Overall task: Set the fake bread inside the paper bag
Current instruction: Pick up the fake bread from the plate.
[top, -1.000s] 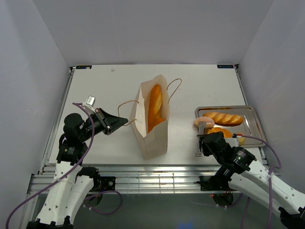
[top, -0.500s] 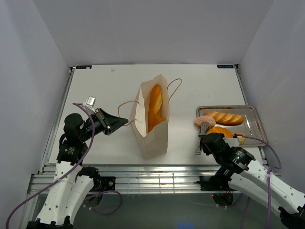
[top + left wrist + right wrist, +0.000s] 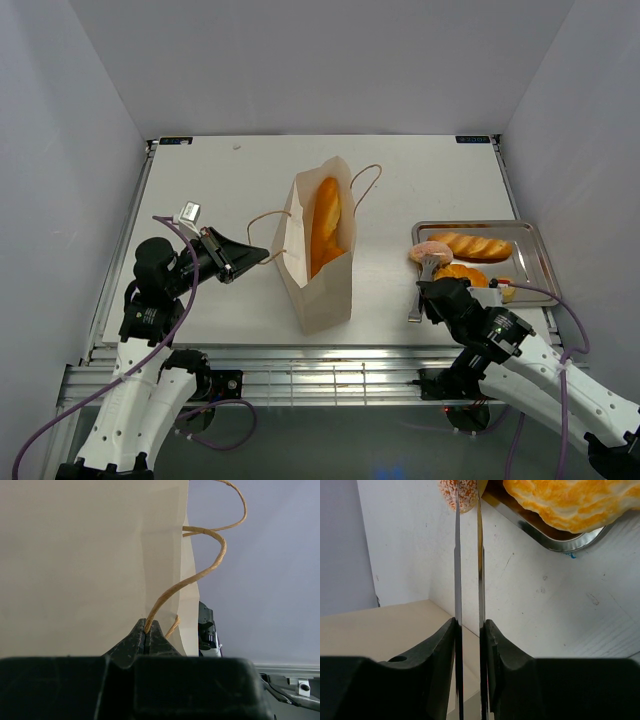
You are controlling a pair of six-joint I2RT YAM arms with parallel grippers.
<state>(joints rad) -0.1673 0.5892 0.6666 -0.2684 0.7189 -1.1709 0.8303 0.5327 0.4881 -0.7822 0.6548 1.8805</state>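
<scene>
Since tongs (image 3: pixel 456 570) do the lifting, the right gripper (image 3: pixel 469 625), near right, clamps their blades, tips at the pinkish bun (image 3: pixel 430 251) on the left rim of the tray (image 3: pixel 470 224). Farther left, the left gripper (image 3: pixel 148 628) pinches the cord handle (image 3: pixel 200 575), apparently steadying the paper bag (image 3: pixel 322 295) with a baguette (image 3: pixel 324 215) inside.

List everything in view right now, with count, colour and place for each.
table: one, white, under everything
paper bag: one, tan, upright mid-table
cord handle: two, brown, on the bag's top edges
baguette: one, golden, inside the bag
tray: one, silver, right of the bag
ridged loaf: one, golden, far side of the tray
orange pastry: one, near side of the tray, partly hidden
pinkish round bun: one, at the tray's left edge, between the tongs' tips
tongs: one, silver, in the right gripper
left gripper: black, shut on the near cord handle
right gripper: black, squeezing the tongs
</scene>
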